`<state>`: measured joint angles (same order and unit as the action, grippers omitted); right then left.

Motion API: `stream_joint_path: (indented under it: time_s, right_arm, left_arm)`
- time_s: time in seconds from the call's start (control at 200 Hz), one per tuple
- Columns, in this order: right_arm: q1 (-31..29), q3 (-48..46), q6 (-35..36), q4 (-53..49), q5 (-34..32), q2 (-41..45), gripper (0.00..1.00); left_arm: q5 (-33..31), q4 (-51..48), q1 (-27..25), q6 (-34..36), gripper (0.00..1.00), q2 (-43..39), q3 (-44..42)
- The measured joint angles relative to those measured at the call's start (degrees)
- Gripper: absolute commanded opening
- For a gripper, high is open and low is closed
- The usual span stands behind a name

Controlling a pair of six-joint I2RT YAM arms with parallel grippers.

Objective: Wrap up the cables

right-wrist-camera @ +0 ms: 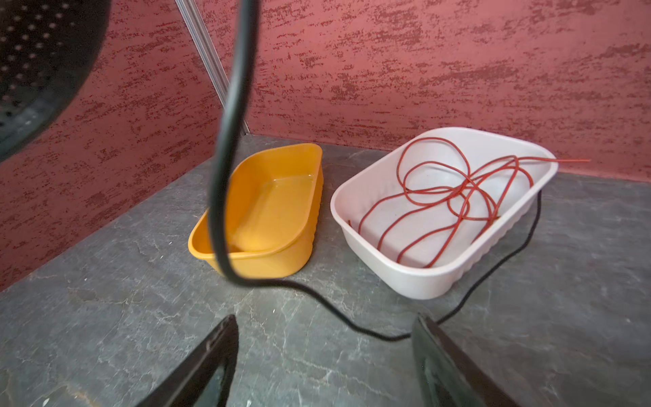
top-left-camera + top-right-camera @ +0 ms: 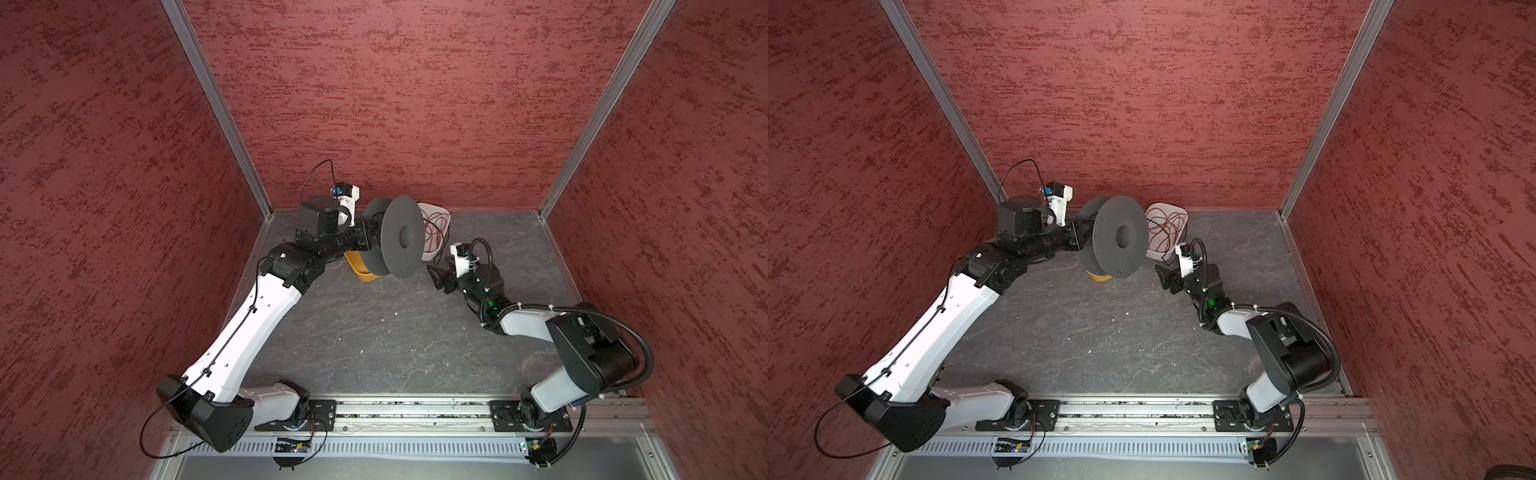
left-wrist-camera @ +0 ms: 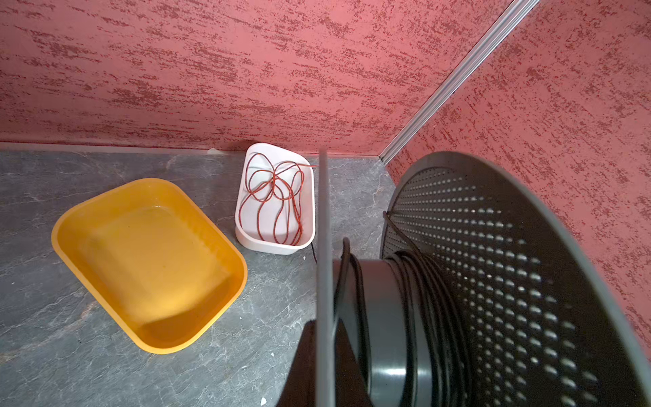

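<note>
Cable (image 1: 230, 116) is partly wound on the spool (image 2: 401, 237), which the left tool (image 2: 370, 237) pinches by a flange and holds aloft, probably for winding, while slack trails across the desk (image 1: 105, 282) between the jaws of the spread right tool (image 1: 324, 327), likely to guide it.

We count one yellow tray (image 1: 274, 211) and one white tray (image 1: 415, 278). We see one spool (image 2: 392, 257), one black wire (image 1: 225, 141) and one red wire (image 1: 465, 185).
</note>
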<state>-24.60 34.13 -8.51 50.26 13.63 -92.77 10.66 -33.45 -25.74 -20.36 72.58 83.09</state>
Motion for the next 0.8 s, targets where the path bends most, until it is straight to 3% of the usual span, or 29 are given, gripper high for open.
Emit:
stream_joint_path:
  time_s: [0.18,0.421,0.802]
  right_arm:
    - [-0.07,2.34,-0.55,4.57,-0.37,-5.62,0.48]
    - [-0.13,2.36,-1.64,6.25,-0.13,-6.08,0.0]
    - [-1.66,2.23,-1.4,-1.44,-3.32,1.11,0.0]
  left_arm:
    - [-0.02,0.0,0.0,0.0,0.0,-0.07,0.07]
    - [0.0,0.02,0.09,-0.02,0.0,-0.07,0.07]
    - [-1.84,0.02,1.38,-0.98,0.0,-0.07,0.07]
